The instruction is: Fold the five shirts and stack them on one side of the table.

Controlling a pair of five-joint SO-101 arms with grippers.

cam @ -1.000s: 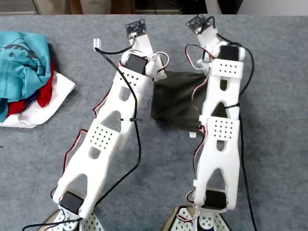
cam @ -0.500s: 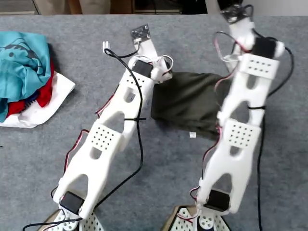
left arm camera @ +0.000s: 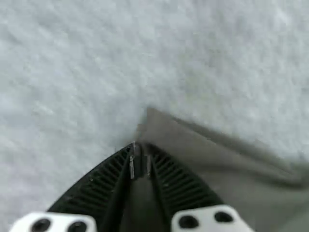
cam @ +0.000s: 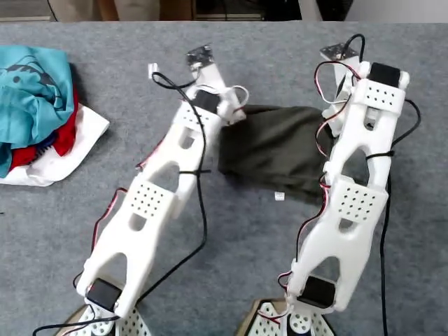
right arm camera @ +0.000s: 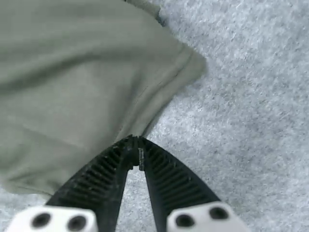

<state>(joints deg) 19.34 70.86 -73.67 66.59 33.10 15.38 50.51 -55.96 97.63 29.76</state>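
Note:
A dark olive shirt (cam: 273, 147) lies folded on the grey table between my two arms. In the left wrist view my left gripper (left arm camera: 139, 162) is shut on the olive shirt (left arm camera: 217, 164) at a pointed corner; in the high view this is the shirt's far left corner. My right gripper (right arm camera: 139, 157) is shut at the hem of the olive shirt (right arm camera: 82, 82), on its right side, with no cloth pinched at the tips. A pile of other shirts (cam: 35, 105), teal over red over white, sits at the table's far left.
A small white tag (cam: 279, 197) lies at the olive shirt's near edge. Bare grey felt (cam: 245, 245) stretches between the arm bases and to the right of the right arm. Cables hang along both arms.
The right arm swung out to the right and then came down by the shirt's right edge; the shirt is now less hidden. The left arm came down slightly at the far left corner.

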